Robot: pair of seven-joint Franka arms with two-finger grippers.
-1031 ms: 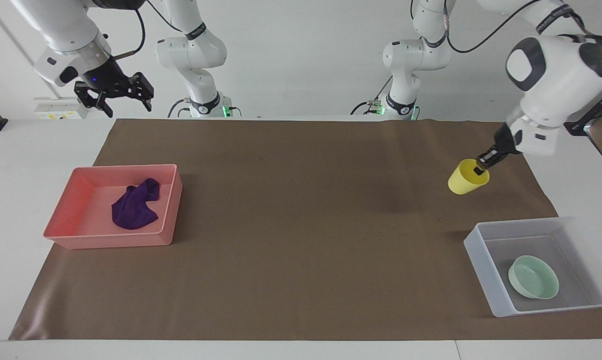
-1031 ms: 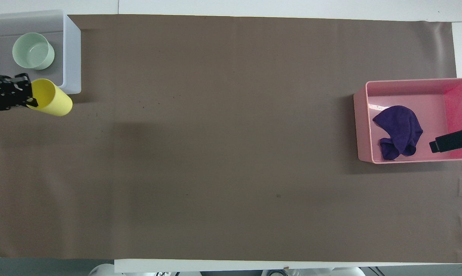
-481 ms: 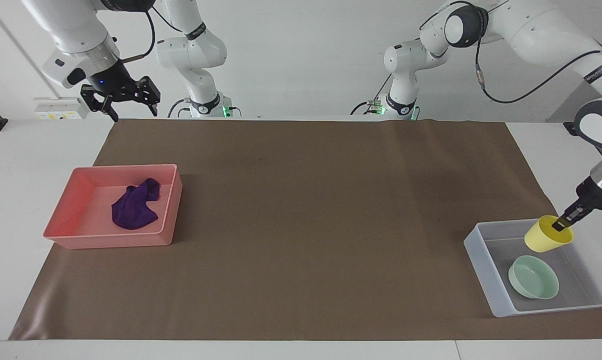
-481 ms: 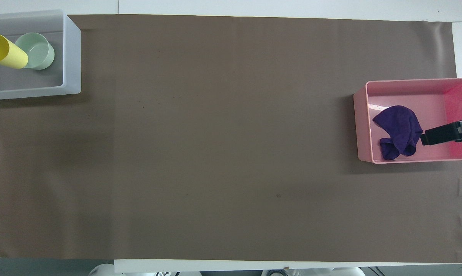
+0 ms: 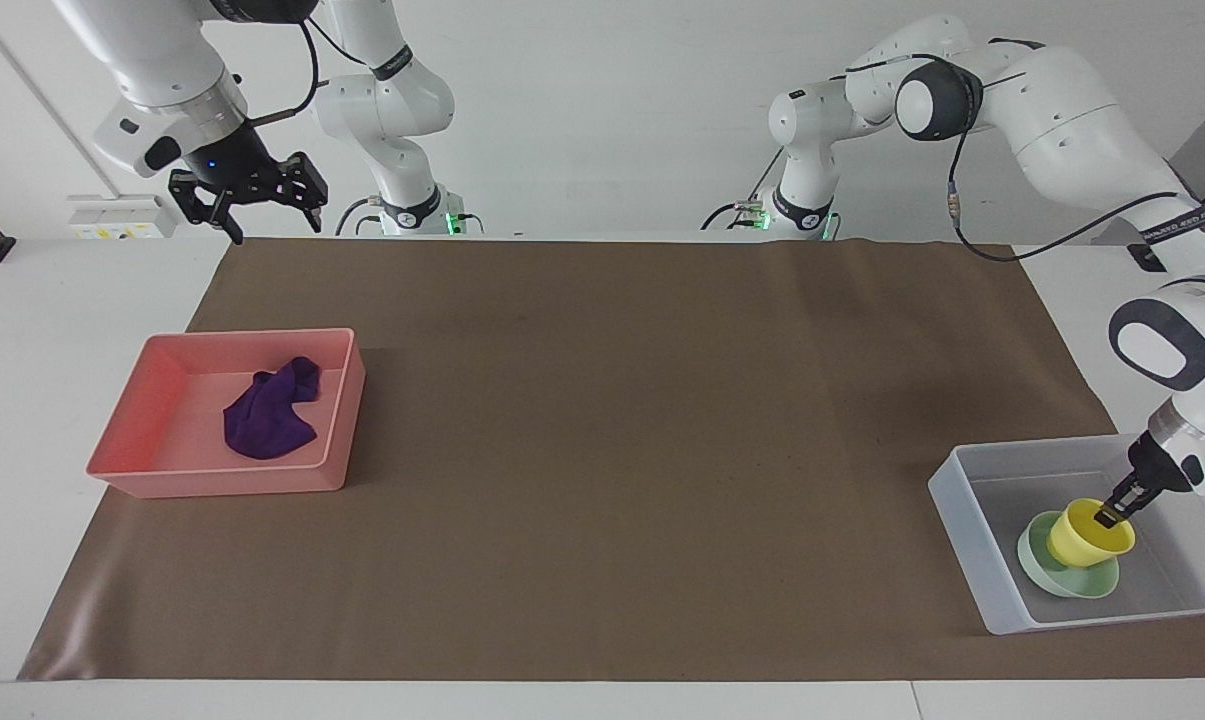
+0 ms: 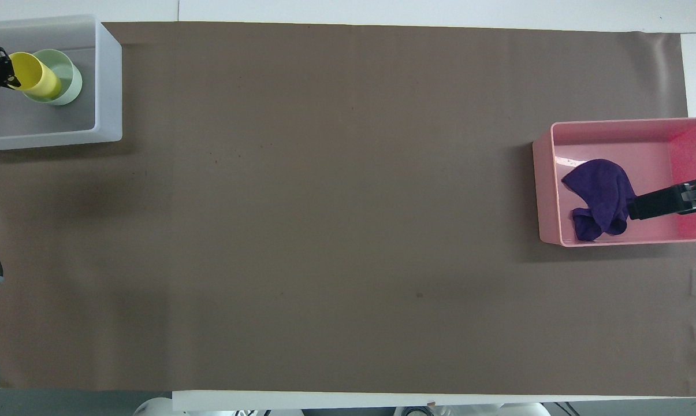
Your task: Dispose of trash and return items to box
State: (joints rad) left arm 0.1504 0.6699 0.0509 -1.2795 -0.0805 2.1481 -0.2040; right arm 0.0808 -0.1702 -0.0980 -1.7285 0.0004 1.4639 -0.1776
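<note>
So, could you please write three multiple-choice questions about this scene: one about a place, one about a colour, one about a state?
1. Where is the purple rag?
A. in the pink tray
B. in the translucent box
C. on the bare brown mat

2. What colour is the cup that the left gripper holds?
A. pink
B. yellow
C. purple

3. How is the right gripper at this moment?
A. shut on the rag
B. shut on the bowl
C. open, holding nothing

Answers:
1. A: the rag lies inside the pink tray, toward the right arm's end of the table.
2. B: the cup is yellow, gripped at its rim over the mint-green bowl in the box.
3. C: in the facing view its fingers are spread, up in the air above the table edge.
</note>
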